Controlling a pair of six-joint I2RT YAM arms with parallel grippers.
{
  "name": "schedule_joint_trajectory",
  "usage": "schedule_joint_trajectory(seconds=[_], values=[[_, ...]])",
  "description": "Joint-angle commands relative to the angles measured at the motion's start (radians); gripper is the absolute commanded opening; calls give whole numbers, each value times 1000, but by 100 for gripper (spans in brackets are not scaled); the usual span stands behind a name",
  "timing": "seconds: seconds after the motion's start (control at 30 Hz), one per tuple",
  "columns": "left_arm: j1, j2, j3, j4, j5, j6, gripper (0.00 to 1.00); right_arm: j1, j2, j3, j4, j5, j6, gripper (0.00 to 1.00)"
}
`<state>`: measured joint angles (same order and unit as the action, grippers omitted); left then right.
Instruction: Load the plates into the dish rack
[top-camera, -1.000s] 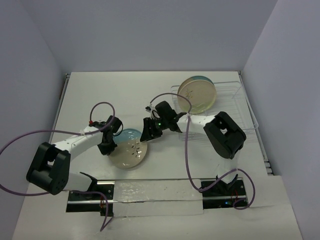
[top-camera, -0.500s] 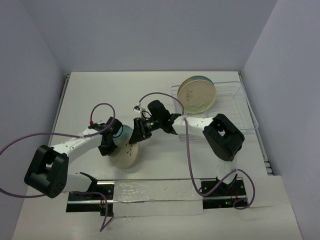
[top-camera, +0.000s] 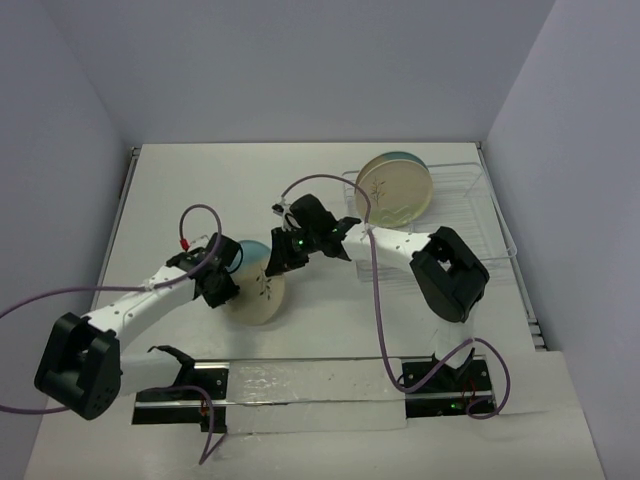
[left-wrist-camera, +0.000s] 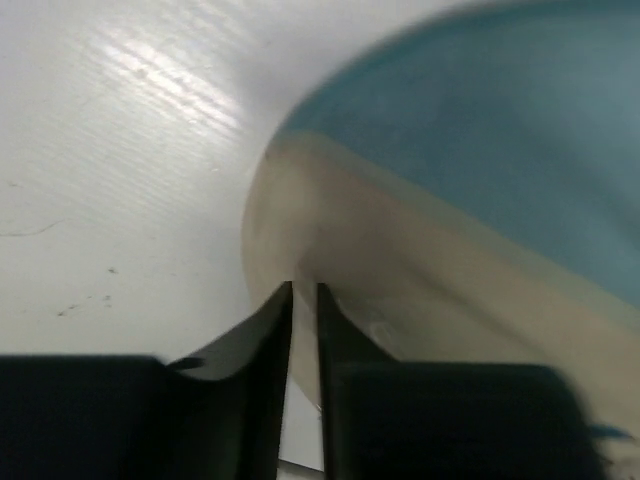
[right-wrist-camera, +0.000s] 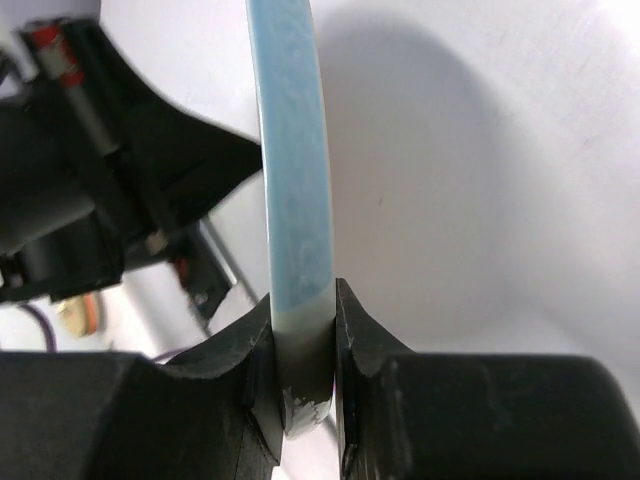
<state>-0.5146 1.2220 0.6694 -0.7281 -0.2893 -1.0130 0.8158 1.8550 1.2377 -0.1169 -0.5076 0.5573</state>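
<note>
A half light-blue, half cream plate (top-camera: 262, 292) stands tipped up on its edge on the white table, left of centre. My right gripper (top-camera: 275, 262) is shut on its upper rim; the right wrist view shows the rim (right-wrist-camera: 290, 150) edge-on, pinched between the fingers (right-wrist-camera: 303, 320). My left gripper (top-camera: 222, 283) is at the plate's left side. In the left wrist view its fingers (left-wrist-camera: 303, 300) stand close together with the plate beyond them. The dish rack (top-camera: 470, 215) sits at the back right. A cream plate (top-camera: 395, 190) stands in it, with a blue edge behind.
Purple cables loop from both arms (top-camera: 372, 300). A metal rail (top-camera: 310, 385) runs along the near edge between the arm bases. Grey walls close in the table on three sides. The left arm's wrist (right-wrist-camera: 90, 180) shows just beyond the plate in the right wrist view.
The plate has gone from lying nearly flat to standing on its edge. My right gripper has moved left and shut on its rim. The left gripper has shifted slightly along the plate's left side.
</note>
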Motion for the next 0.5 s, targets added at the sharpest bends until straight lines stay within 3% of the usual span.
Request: schedule_joint_trajectory(seconds=[0.0,0.07,0.17,0.37,0.47], values=[[-10,-142,77,145,50,10,66,6,-104,117,-10,203,-147,0],[-10,-196,97,148,27,8,86,-3,-138,156,-12,231,-196,0],[-10,-297,129,124,-39,11,95,-33,-175,221,-22,272,-276,0],[-9,-388,188,79,-172,-4,99,-124,-307,345,-83,245,-557,0],[-8,-378,188,120,-171,3,99,-141,-389,357,-125,235,-727,0]])
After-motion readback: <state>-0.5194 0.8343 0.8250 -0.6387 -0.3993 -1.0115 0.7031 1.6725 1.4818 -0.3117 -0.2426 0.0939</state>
